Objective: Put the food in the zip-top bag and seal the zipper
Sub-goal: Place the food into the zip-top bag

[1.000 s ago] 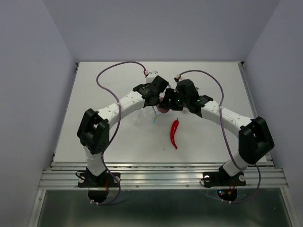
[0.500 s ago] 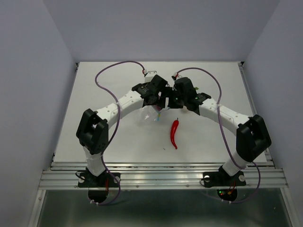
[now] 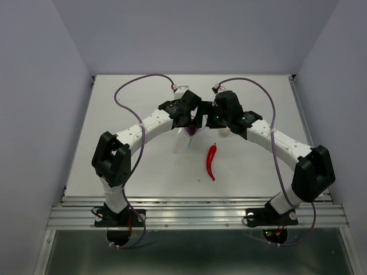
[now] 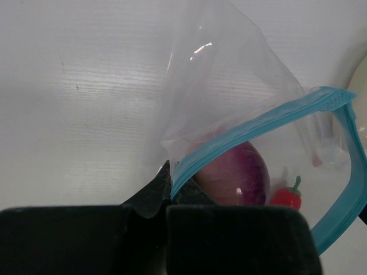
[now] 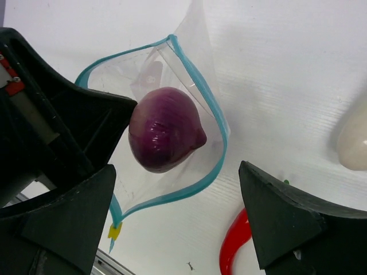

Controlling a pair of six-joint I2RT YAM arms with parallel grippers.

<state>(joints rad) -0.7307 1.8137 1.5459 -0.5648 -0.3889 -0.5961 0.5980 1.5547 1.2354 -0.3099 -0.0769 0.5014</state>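
Counted three pieces of food, one zip-top bag and two grippers.

Onion, one: round with a small point, purple-red, glossy skin with fine stripes. Lies inside the open mouth of the bag, ringed by the zipper, not touched by the right fingers.

Chili, one: long, thin, slightly curved, shiny red with a green stem. Lies on the white table, outside the bag, near it at about 5 o'clock in the top view.

Radish, one: only a smooth, white, rounded part seen, at 3 o'clock in the right wrist view. Also outside the bag, partly hidden under the right arm in the top view.

Bag made of thin, clear, soft plastic, wrinkled and with bright reflections. Zipper is a narrow light-blue strip, bent into an open loop.

Left gripper: closed tight, pinching the bag rim on the zipper, at about 7 o'clock of the loop in the left wrist view.

Right gripper: spread wide above the onion, with black wedge-shaped fingers at about 8 and 4 o'clock of it, gripping nothing.
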